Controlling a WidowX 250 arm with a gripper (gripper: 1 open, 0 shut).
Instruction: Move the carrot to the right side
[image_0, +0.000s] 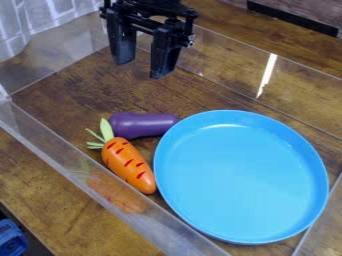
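The carrot (127, 165) is orange with short red-orange dashes and a green leafy top. It lies on the wooden table at the lower left, just left of the blue plate (241, 230). My gripper (142, 60) hangs at the top of the view, well above and behind the carrot. Its two black fingers (163, 57) point down with a gap between them and hold nothing.
A purple toy eggplant (144, 125) lies just behind the carrot, touching the plate's rim. Clear plastic walls (54, 150) enclose the work area on the left and front. Bare wooden table (254, 75) spreads behind the plate.
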